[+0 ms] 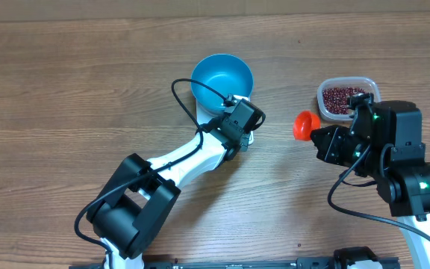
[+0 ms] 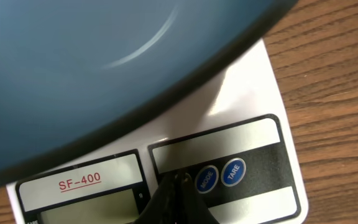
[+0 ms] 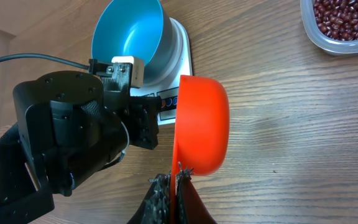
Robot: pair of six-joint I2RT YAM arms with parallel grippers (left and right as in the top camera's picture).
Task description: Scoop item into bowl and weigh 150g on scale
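Scoop clamped in right gripper; left gripper closed empty over scale

Soft, even light falls from above across the tabletop, with only faint shadows under the left arm. In the left wrist view the bowl looms close and blurred, one curved streak of glare on it. The lettering on the scale reads sharp. The scoop glows saturated orange and casts a soft shadow rightward.

"SF-400", "MODE", "TARE" on scale
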